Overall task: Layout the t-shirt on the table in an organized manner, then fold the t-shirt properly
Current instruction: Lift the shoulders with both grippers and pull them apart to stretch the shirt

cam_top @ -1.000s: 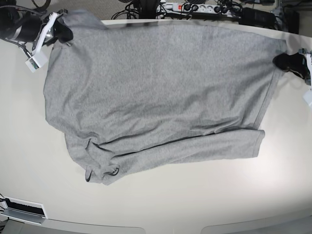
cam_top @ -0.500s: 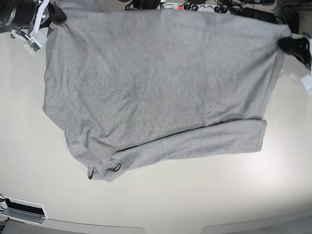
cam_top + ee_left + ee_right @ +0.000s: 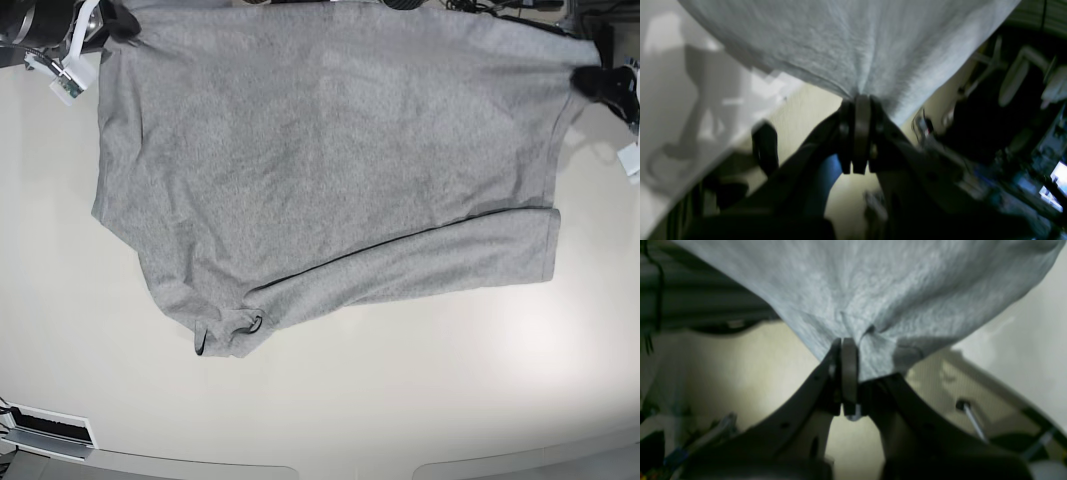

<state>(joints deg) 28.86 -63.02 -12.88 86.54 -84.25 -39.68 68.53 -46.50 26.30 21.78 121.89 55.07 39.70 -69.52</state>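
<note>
Both of your end effectors are clenched on the shirt (image 3: 320,160): the left end effector (image 3: 857,100) pinches an edge at the upper right of the base frame, and the right end effector (image 3: 848,343) pinches the opposite corner at the upper left. In each wrist view the jaws meet tight with grey cloth bunched between them and fanning out above.

Over the last second you have carried the held edge toward the top of the base frame; the cloth now covers the cables and power strip that showed along the top edge a second ago. The lower part has followed, so the sleeve and the collar at lower left sit higher in the frame than they did. The shirt looks stretched fairly taut between your two grips, its lower part resting on the desk (image 3: 400,400).

This reads as a drag to flatten the shirt. A fold remains along the lower right and the sleeve at lower left is crumpled, so layout is not finished; folding has not begun
</note>
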